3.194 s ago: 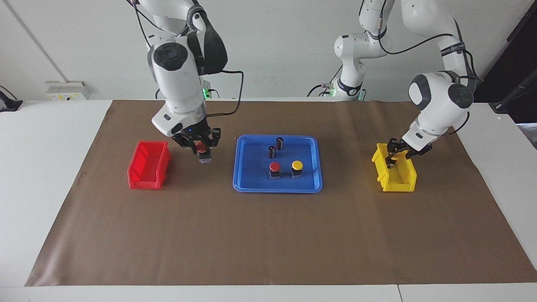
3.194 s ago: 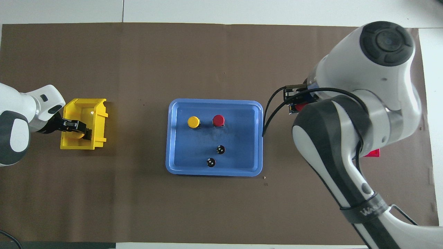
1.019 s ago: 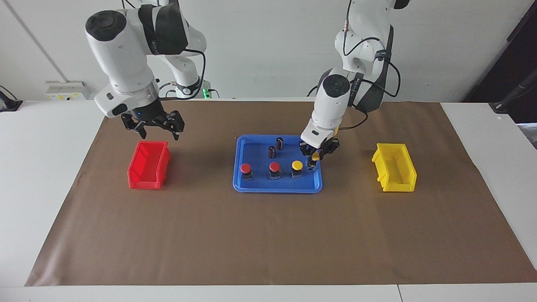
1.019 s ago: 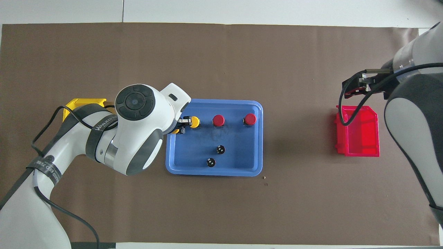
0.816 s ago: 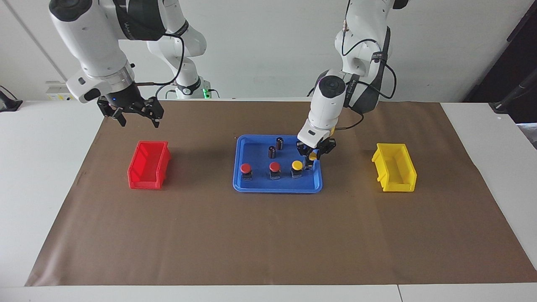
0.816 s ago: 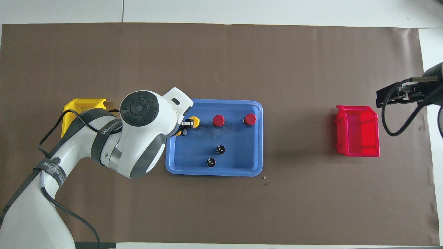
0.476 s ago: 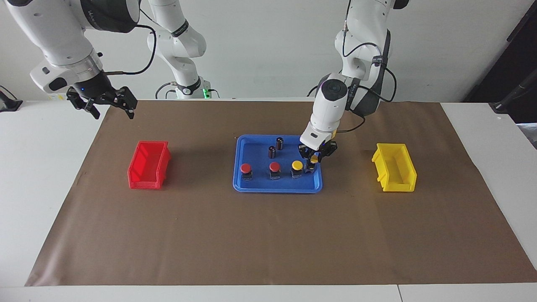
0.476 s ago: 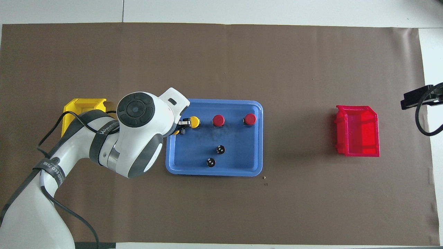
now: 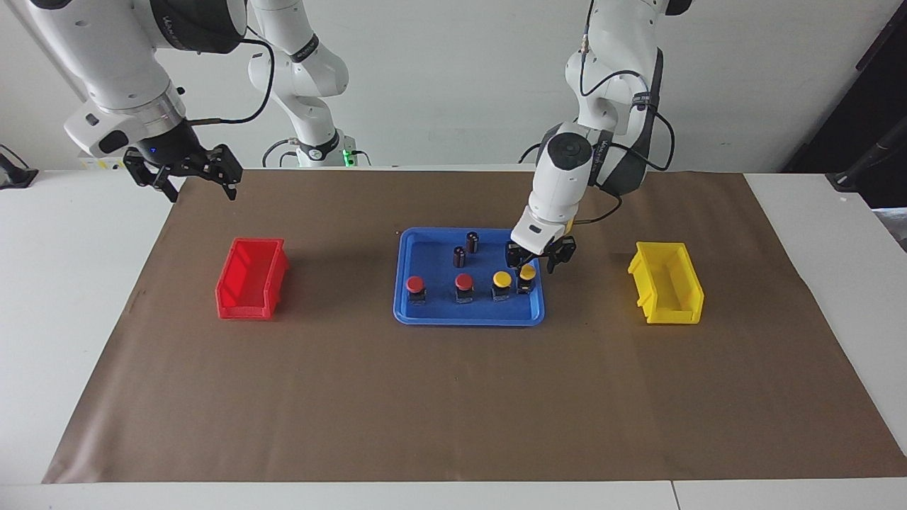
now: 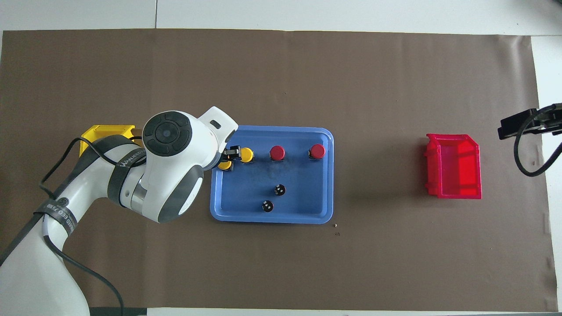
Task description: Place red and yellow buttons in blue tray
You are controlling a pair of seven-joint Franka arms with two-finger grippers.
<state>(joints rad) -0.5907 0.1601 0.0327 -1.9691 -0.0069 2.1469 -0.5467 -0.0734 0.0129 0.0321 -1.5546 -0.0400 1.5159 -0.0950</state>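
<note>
Buttons (image 9: 464, 282) along blue tray (image 9: 425, 317) edge

All four push buttons (image 9: 464, 282) stand in a row in the tray (image 9: 425, 316), farther from the robots than two cylinders (image 9: 465, 249) also in it. One bin (image 9: 251, 278) sits toward the right arm's end of the table from the tray, another bin (image 9: 667, 282) toward the left arm's end.

— What lay on the table?
— A brown sheet (image 9: 453, 397) covered most of it. A red bin (image 9: 251, 278) sat toward the right arm's end, a yellow bin (image 9: 667, 282) toward the left arm's end, well apart.
— Anything in them?
— Both looked empty in the facing view.
— And the small dark things?
— Two cylinders (image 9: 465, 249) with white-dotted black tops stood upright, close together between the bins; one (image 10: 279, 190) stood a little farther from the robots than the other (image 10: 267, 206).
</note>
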